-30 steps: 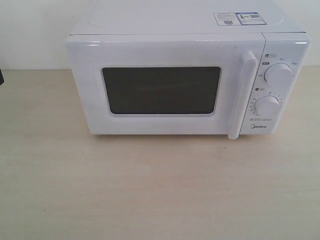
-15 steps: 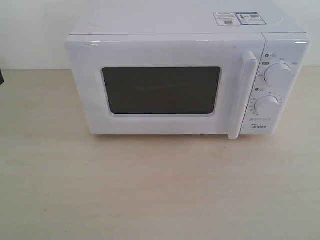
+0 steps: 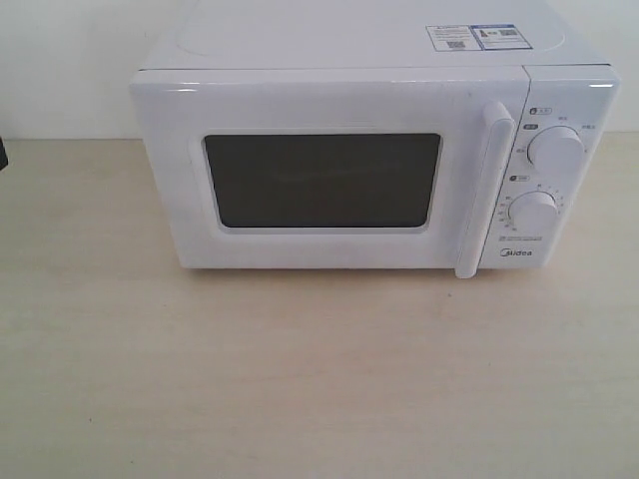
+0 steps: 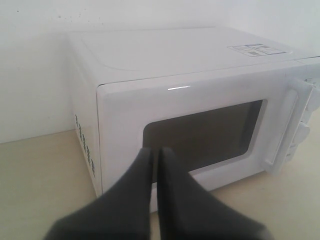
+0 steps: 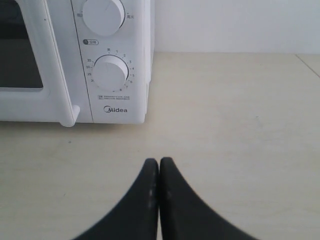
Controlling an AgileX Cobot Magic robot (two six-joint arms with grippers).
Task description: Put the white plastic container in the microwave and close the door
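Note:
The white Midea microwave point(image 3: 339, 150) stands at the back of the wooden table, its door point(image 3: 319, 180) shut, with a dark window and a vertical bar handle point(image 3: 484, 190). The white plastic container shows in no view. Neither gripper appears in the exterior view. In the left wrist view my left gripper point(image 4: 156, 150) is shut and empty, off the microwave's point(image 4: 190, 100) front left corner. In the right wrist view my right gripper point(image 5: 159, 161) is shut and empty, over bare table in front of the knob panel point(image 5: 112, 70).
Two round knobs point(image 3: 554, 150) sit on the right panel and stickers point(image 3: 474, 37) lie on the microwave's top. A white wall runs behind. A small dark object point(image 3: 2, 155) shows at the exterior view's left edge. Pale wooden table point(image 3: 319, 379) spreads in front.

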